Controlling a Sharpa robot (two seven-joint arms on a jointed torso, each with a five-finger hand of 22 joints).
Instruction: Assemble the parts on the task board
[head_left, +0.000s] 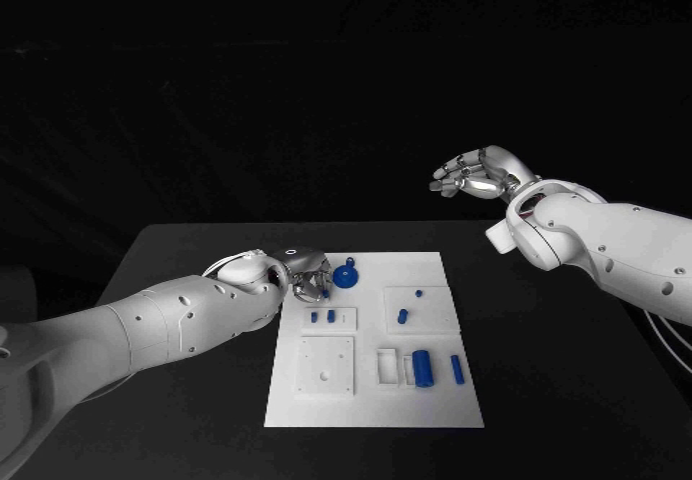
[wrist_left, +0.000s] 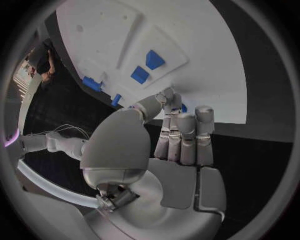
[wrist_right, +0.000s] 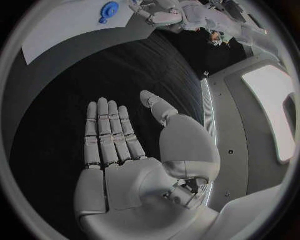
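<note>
The white task board (head_left: 372, 405) lies mid-table. My left hand (head_left: 300, 272) is low at its far left corner with closed fingers (wrist_left: 185, 137), and a small blue piece is in its grasp. Its fingertips come close to a round blue part (head_left: 346, 274) lying on the board. Two small blue pegs (head_left: 322, 316) stand in a raised block just nearer me. My right hand (head_left: 476, 172) is held high beyond the table's far right, part open, fingers together and empty. The round blue part (wrist_right: 109, 9) sits far from it.
More blue pieces are on the board: two small ones (head_left: 411, 305) in a square block, a thick cylinder (head_left: 423, 368) and a thin rod (head_left: 456, 369) near the front right. A white raised plate (head_left: 326, 365) takes the front left. Bare black table (head_left: 562, 370) surrounds the board.
</note>
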